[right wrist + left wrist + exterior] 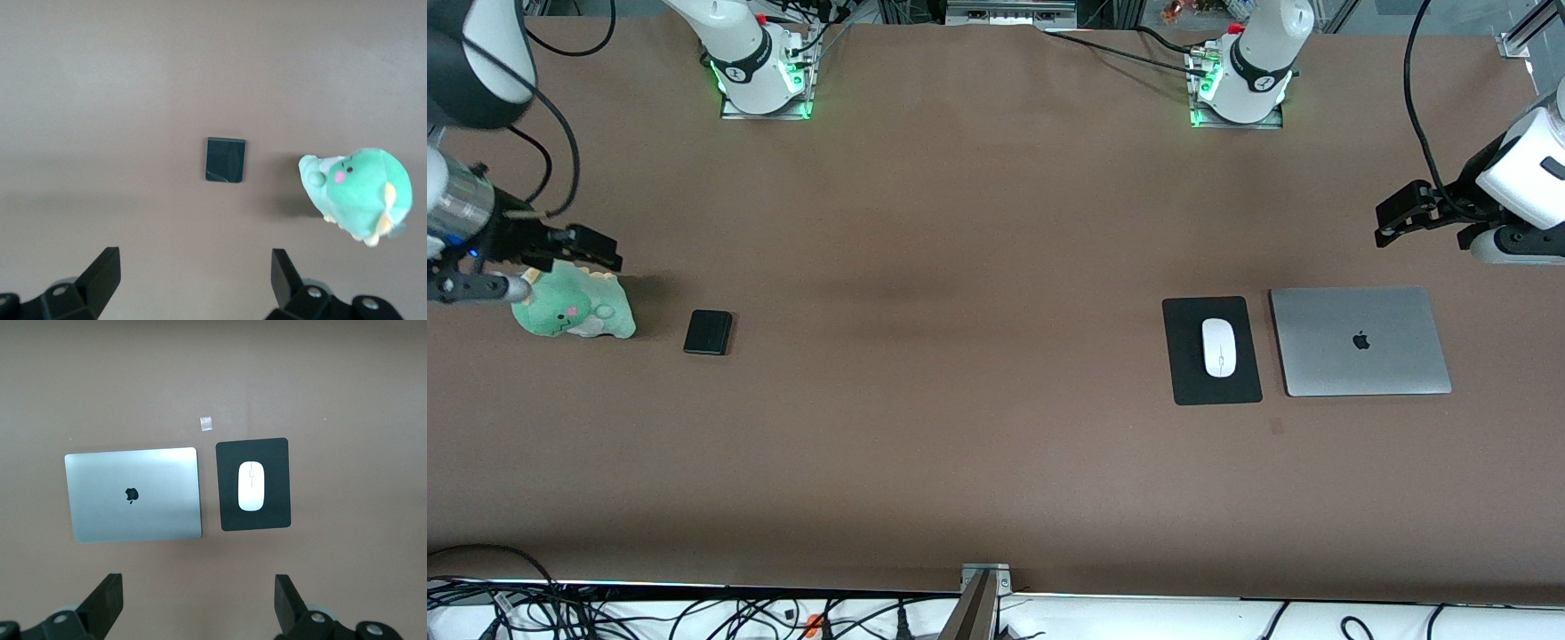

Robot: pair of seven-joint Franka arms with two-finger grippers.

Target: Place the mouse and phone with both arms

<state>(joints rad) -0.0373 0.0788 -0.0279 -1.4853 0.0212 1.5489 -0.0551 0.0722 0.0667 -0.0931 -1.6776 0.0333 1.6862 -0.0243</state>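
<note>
Mouse (1218,347) and phone (708,332) lie untouched.
We hold the left gripper (197,600) and the right gripper (193,277) aloft, fingers apart, at the worktop's end edges.

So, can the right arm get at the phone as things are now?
Probably yes. The phone lies bare on the table, beside the green plush toy without touching it, and the open right gripper hangs above the toy.

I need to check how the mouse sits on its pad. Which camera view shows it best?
The left wrist view: the mouse shows from straight above, unobstructed, lying lengthwise on the mouse pad beside the laptop. The front view shows the same, only smaller and farther off. The right wrist view does not show it.
</note>
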